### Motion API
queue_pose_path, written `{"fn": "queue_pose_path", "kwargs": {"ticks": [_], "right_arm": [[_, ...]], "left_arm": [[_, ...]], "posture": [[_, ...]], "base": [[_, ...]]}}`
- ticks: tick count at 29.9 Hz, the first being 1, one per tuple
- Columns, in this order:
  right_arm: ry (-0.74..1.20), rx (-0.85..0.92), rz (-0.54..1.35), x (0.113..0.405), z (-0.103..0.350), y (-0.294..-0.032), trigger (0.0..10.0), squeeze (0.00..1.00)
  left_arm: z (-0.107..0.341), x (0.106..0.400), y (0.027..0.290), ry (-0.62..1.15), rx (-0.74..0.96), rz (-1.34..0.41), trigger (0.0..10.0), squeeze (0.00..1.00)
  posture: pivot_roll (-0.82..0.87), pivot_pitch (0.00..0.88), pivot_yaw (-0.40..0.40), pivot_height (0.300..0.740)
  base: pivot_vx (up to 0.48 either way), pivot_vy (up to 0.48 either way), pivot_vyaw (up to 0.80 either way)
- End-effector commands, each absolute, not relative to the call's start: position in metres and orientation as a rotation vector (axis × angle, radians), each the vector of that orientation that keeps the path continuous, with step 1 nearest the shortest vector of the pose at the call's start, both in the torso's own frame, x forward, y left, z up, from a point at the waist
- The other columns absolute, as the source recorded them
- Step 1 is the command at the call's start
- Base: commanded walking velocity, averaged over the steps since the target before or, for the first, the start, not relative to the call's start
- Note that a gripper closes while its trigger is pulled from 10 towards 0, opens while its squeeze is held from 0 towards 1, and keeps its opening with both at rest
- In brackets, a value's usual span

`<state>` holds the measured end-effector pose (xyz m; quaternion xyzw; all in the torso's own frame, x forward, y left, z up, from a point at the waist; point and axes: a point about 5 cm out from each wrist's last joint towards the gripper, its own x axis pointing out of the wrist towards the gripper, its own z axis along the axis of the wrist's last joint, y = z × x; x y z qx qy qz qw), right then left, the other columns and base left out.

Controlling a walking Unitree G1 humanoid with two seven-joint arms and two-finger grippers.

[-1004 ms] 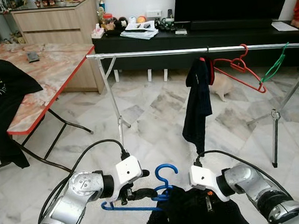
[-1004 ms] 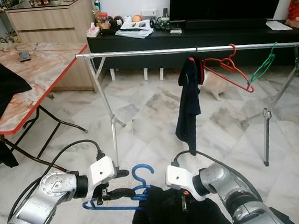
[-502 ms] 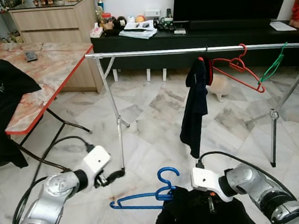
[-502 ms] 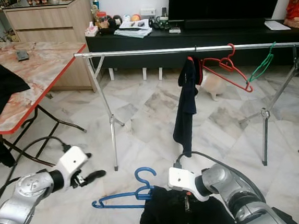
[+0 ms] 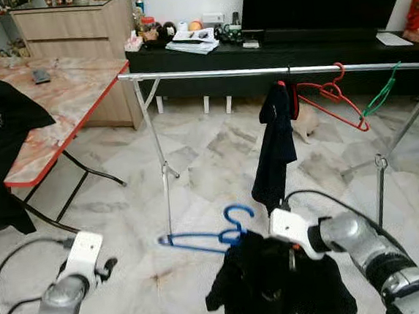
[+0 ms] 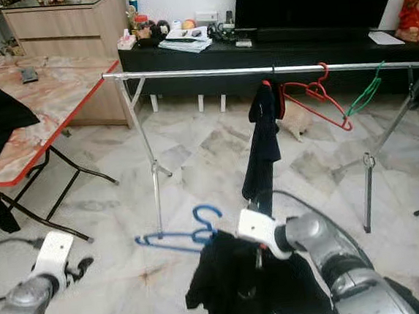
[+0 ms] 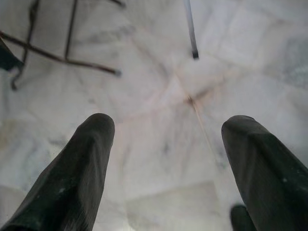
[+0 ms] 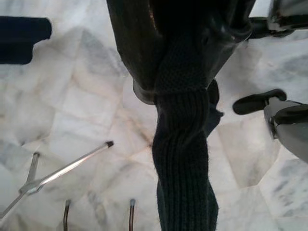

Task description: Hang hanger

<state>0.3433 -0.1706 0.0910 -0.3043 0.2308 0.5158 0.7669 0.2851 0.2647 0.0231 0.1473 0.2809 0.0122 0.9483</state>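
Right arm reaching in from 4 o'clock, bent at the elbow, right gripper (image 8: 178, 72) closed on a black garment (image 5: 276, 283) carried by the blue hanger (image 5: 209, 234). Hanger held above the marble floor (image 5: 195, 165), below the silver rail (image 5: 209, 74); long axis nearly level, pointing to 9 o'clock, hook up toward 12. Left arm low at 7 o'clock, left gripper (image 7: 168, 144) wide apart, holding nothing.

Bright, even daylight; wrist views softly blurred.
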Motion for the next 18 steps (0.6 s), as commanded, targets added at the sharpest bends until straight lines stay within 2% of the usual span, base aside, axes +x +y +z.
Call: {"fn": "queue_pose_path", "kwargs": {"ticks": [1,2,3,5,7,18], "right_arm": [[0.398,-0.665,1.111,0.353,0.112,-0.168,0.0,0.00],[0.398,-0.665,1.111,0.353,0.112,-0.168,0.0,0.00],[0.355,-0.653,1.130,0.356,0.121,-0.164,0.0,0.00],[0.332,-0.649,1.148,0.358,0.126,-0.161,0.0,0.00],[0.271,-0.672,1.210,0.361,0.140,-0.154,0.0,0.00],[0.136,-0.704,1.321,0.362,0.167,-0.139,0.0,0.00]], "left_arm": [[0.017,0.284,0.250,0.557,0.275,-0.065,10.0,0.00],[0.017,0.284,0.250,0.557,0.275,-0.065,10.0,0.00],[0.015,0.285,0.237,0.525,0.277,-0.139,10.0,0.00],[0.014,0.285,0.231,0.515,0.285,-0.170,10.0,0.00],[0.012,0.285,0.213,0.477,0.273,-0.264,10.0,0.00],[0.015,0.288,0.194,0.411,0.273,-0.385,10.0,0.00]], "posture": [[0.09,0.021,-0.048,0.740],[0.09,0.021,-0.048,0.740],[0.09,0.017,-0.046,0.740],[0.09,0.016,-0.046,0.740],[0.08,0.008,-0.044,0.740],[0.08,0.000,-0.042,0.740]], "base": [[0.000,0.000,0.00],[0.000,0.000,0.00],[0.000,0.000,0.00],[0.000,0.000,0.00],[0.000,0.000,0.00],[0.000,0.000,0.00]]}}
